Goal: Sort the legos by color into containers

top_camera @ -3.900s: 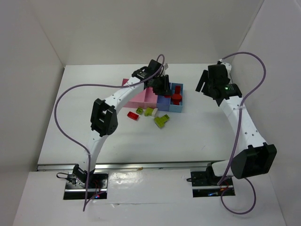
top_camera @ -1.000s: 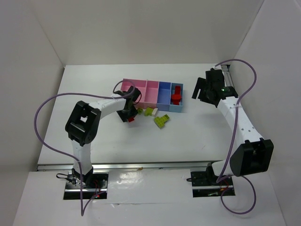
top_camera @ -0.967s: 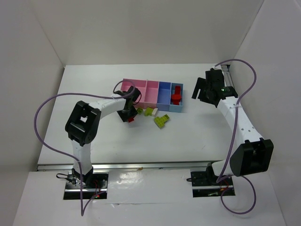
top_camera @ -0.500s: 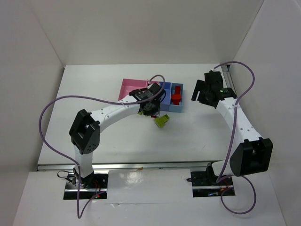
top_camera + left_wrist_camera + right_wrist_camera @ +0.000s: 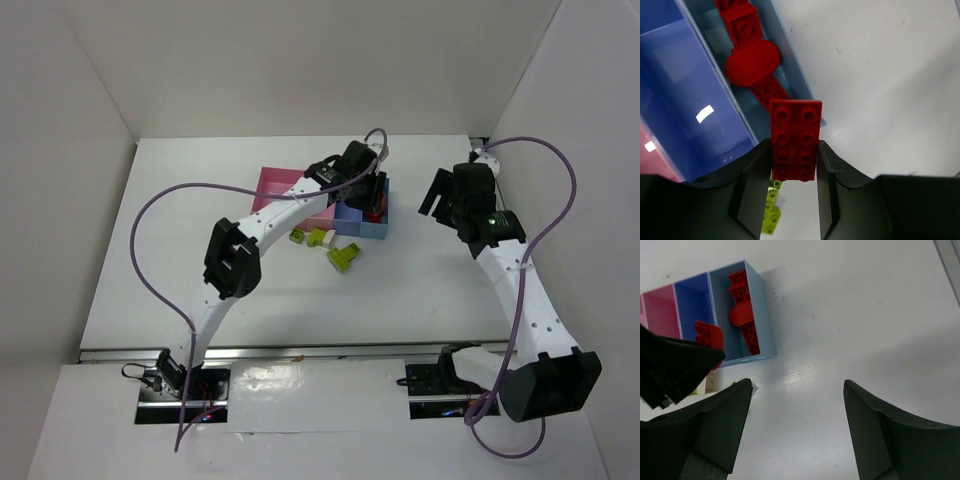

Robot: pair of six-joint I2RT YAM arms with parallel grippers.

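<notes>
Partly done | red brick was pinched by left fingers above the blue bins, red pieces already laid in the end one | right fingers were held spread, empty | yellow-green bricks were left unsorted on tabletop.

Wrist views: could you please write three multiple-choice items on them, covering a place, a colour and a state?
1. The sorted red legos lie in: A the end light-blue bin; B the wide pink bin; C the table.
2. The brick in the left gripper is: A yellow-green; B red; C dark blue.
3. The right gripper is: A shut on a brick; B open, empty; C inside a bin.
Answers: 1 A, they lie between its walls; 2 B, the held plate is red; 3 B, nothing sits between its spread jaws.
</notes>
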